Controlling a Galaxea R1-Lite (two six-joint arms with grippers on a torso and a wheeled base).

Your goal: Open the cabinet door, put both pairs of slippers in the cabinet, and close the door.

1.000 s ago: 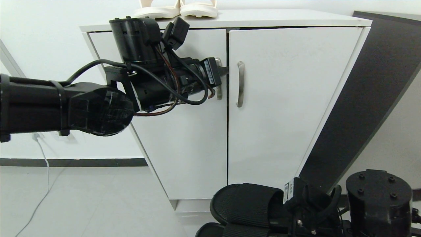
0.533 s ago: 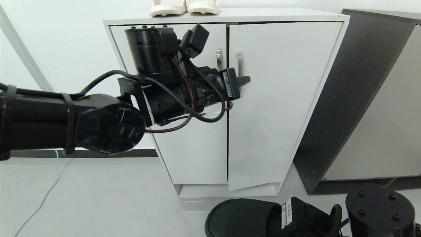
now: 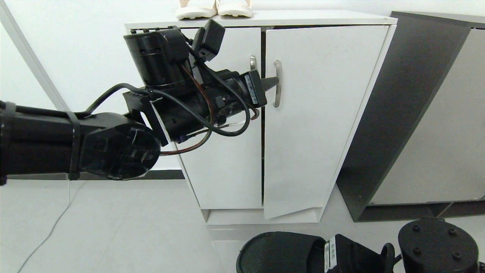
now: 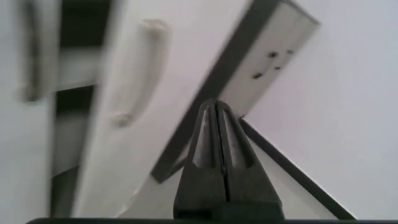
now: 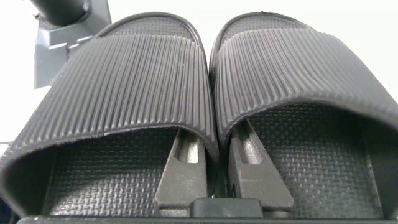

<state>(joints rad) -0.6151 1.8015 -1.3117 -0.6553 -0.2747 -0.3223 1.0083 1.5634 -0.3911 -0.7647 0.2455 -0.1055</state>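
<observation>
Head view: the right cabinet door (image 3: 322,113) stands slightly further ajar than half a second ago, its lower corner swung out. Fingers pressed together and empty, the left gripper (image 3: 272,81) has drawn back clear of the handle (image 3: 278,91). The right gripper (image 5: 217,180) clamps the black slippers (image 3: 280,250) low in front. Cream slippers (image 3: 214,9) sit on top, and the left arm (image 3: 113,144) hides part of the left door (image 3: 227,163).

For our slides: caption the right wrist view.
Right tool pinches two black slippers together, one finger inside each.

White two-door cabinet (image 3: 322,17), right door (image 3: 322,113) slightly ajar.
Cream slippers (image 3: 214,8) on its top; black ribbed pair (image 3: 278,250) side by side before it.
</observation>
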